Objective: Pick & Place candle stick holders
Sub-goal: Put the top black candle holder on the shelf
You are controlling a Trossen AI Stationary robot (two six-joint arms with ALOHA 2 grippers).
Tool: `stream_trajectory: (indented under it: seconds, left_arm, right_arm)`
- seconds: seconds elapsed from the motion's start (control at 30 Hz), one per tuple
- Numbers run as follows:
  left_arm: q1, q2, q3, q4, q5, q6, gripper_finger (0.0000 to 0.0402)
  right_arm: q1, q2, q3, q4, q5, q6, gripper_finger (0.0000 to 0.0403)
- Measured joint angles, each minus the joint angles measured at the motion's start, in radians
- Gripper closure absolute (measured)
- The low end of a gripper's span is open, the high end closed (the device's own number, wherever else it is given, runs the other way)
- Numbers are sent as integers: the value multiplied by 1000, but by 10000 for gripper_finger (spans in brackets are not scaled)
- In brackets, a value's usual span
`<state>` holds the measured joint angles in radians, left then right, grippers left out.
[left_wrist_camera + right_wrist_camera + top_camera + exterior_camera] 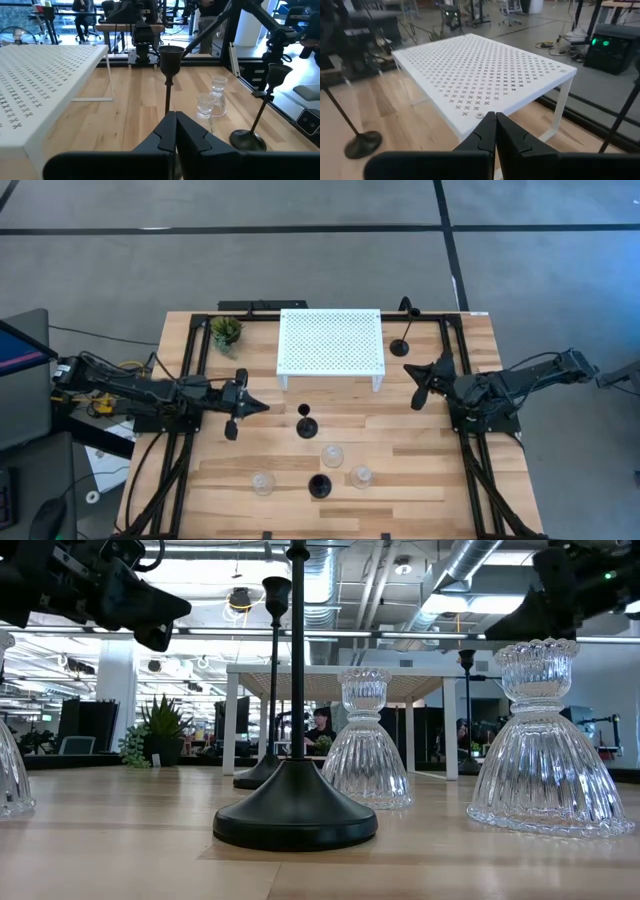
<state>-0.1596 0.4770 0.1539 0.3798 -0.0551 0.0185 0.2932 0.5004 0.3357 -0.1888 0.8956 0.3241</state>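
— On the wooden tabletop (420, 470), where are the candle stick holders sitting?

— Five are clustering in front of the white rack (330, 342): two black candle stick holders (307, 426) (319, 485) and three glass candle stick holders (332, 455) (361, 476) (262, 482). A third black candle stick holder (399, 346) is standing just beside the rack's right end.

— Which way are they pointing?

— All are standing upright, stems vertical, cups facing up.

— And the hands?

— The left hand (257, 407) is hovering left of the cluster, fingers pressed together, gripping nothing. The right hand (413, 370) is hanging near the rack's right end, likewise pressed together and empty.
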Motion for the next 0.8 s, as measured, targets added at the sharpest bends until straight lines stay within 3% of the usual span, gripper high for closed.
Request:
stream_trajectory:
  seconds: [0.2,0.53,0.8]
  left_arm:
    - [0,0,0,4,27,0,398]
    - [0,0,0,16,49,0,398]
    - [0,0,-1,19,49,0,398]
  right_arm:
    - [9,91,25,-21,74,10,403]
    - [8,107,25,-36,180,112,403]
    - [8,155,25,-38,171,-26,403]
